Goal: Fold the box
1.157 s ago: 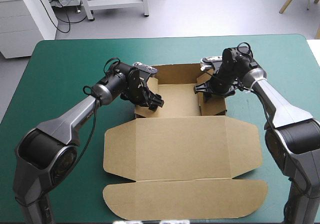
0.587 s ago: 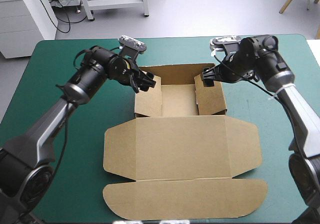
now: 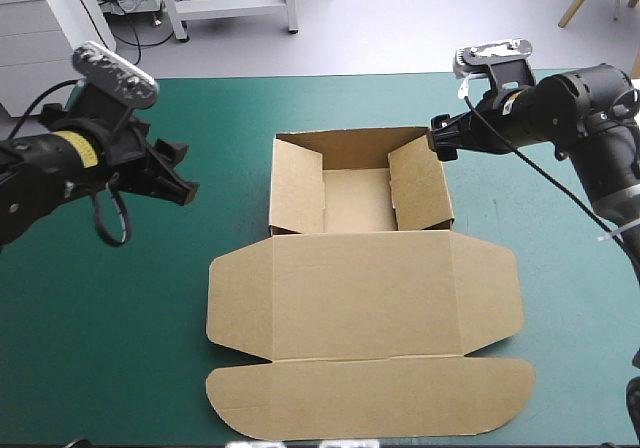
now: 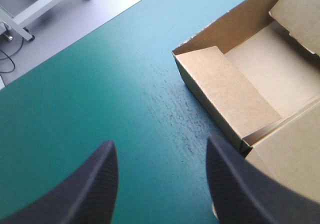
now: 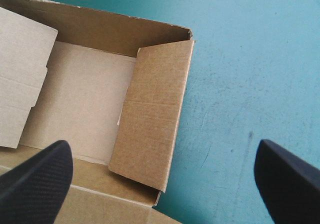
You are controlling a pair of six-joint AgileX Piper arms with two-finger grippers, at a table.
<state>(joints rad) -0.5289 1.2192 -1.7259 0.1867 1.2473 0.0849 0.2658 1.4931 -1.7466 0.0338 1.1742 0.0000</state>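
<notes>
— What lies nearest?
— The brown box point(image 3: 362, 268), mid-tabletop, its lid point(image 3: 365, 313) flat on the teal-green tabletop point(image 3: 110, 328); beyond that, its tray point(image 3: 358, 200), walls raised.
— How should it handle?
— Probably light, stiff board that bends at the scores. Take the lid's free edge.
— The claws?
— Farther back, the left claw point(image 3: 180, 180) and right claw point(image 3: 441, 139) gape wide and empty either side of the tray.

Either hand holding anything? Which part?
Nothing held. The left hand and right hand are both open, off the box, an open tray with its lid flat.
</notes>
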